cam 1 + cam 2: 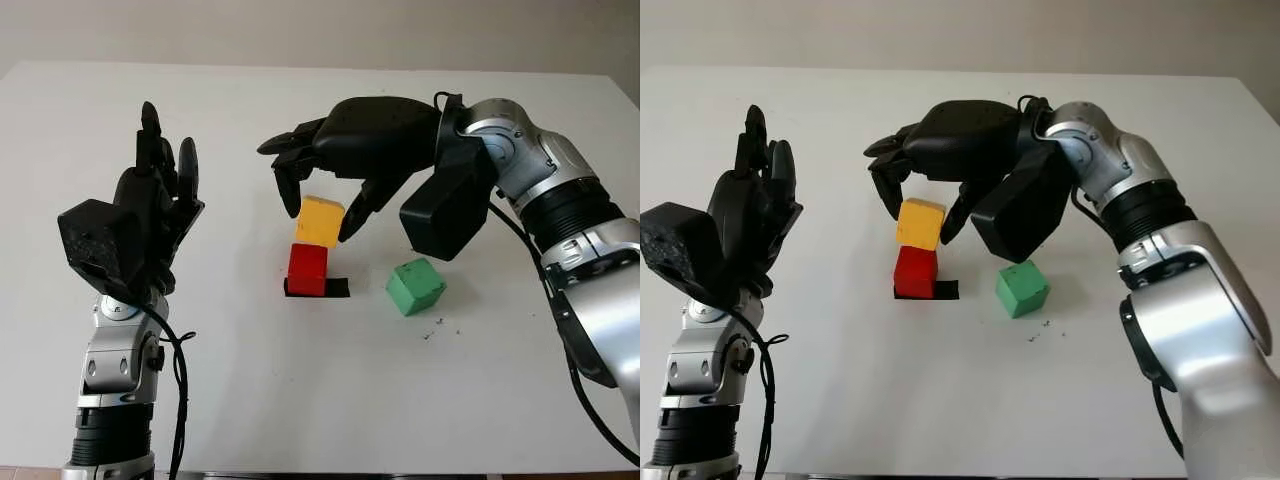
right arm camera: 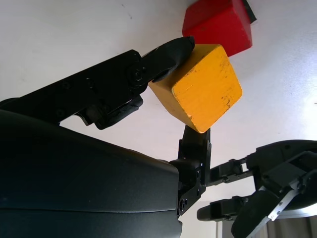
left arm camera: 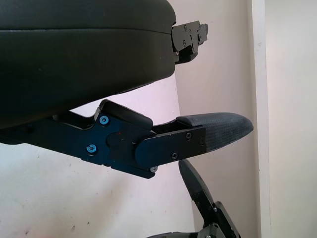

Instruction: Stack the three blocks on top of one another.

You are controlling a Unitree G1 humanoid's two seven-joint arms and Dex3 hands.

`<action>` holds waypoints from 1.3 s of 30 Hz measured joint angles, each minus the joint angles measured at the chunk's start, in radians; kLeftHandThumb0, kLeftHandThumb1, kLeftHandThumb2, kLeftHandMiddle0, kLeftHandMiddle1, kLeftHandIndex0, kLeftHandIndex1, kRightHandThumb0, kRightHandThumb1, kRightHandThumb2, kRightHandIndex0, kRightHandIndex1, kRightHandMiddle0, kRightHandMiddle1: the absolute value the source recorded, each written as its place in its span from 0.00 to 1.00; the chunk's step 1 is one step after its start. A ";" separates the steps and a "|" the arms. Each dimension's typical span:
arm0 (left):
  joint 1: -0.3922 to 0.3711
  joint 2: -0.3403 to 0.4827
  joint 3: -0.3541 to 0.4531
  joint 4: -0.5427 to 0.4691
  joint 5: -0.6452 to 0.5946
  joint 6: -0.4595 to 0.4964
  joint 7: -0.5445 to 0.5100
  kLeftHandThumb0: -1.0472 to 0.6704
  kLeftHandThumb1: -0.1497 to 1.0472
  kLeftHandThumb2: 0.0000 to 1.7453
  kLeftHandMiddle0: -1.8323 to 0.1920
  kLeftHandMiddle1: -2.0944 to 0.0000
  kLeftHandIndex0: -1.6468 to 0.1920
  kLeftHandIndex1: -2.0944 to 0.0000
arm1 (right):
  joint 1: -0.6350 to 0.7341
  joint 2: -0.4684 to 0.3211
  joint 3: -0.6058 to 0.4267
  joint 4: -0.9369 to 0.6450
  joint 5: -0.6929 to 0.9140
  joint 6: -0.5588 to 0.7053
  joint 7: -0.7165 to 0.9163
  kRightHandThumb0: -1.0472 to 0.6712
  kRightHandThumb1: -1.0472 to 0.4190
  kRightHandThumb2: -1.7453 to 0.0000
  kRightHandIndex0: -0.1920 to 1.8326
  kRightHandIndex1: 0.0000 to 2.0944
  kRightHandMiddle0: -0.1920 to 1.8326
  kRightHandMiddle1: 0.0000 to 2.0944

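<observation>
My right hand (image 1: 319,214) reaches in from the right and is shut on the yellow block (image 1: 320,221), with fingertips (image 2: 171,52) pressed against opposite sides of it. The yellow block (image 2: 205,87) is slightly tilted, directly over the red block (image 1: 308,270). I cannot tell whether it rests on the red block or hovers just above it. The red block stands on a black tape mark (image 1: 338,288) on the white table (image 1: 300,400). A green block (image 1: 415,286) lies on the table to the right of the red one. My left hand (image 1: 152,195) is open, raised at the left.
The right forearm and wrist housing (image 1: 450,210) hang over the table just behind the green block. A few dark specks (image 1: 435,328) lie in front of the green block. The table's far edge (image 1: 300,68) runs along the back.
</observation>
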 measured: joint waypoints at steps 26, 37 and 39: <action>0.002 0.000 -0.001 0.000 0.001 -0.006 -0.003 0.16 1.00 0.36 1.00 1.00 1.00 1.00 | -0.004 0.011 0.061 0.038 -0.267 -0.107 -0.309 0.43 0.01 0.94 0.20 0.03 0.25 0.73; 0.004 0.000 -0.002 0.000 0.001 -0.007 -0.003 0.16 1.00 0.36 1.00 1.00 1.00 1.00 | -0.024 -0.004 0.086 0.029 -0.295 -0.111 -0.287 0.40 0.01 0.97 0.21 0.03 0.24 0.71; 0.007 0.000 -0.002 0.000 0.003 -0.007 -0.003 0.16 1.00 0.36 1.00 1.00 1.00 1.00 | -0.024 -0.007 0.088 0.019 -0.296 -0.108 -0.284 0.39 0.02 0.97 0.21 0.03 0.25 0.71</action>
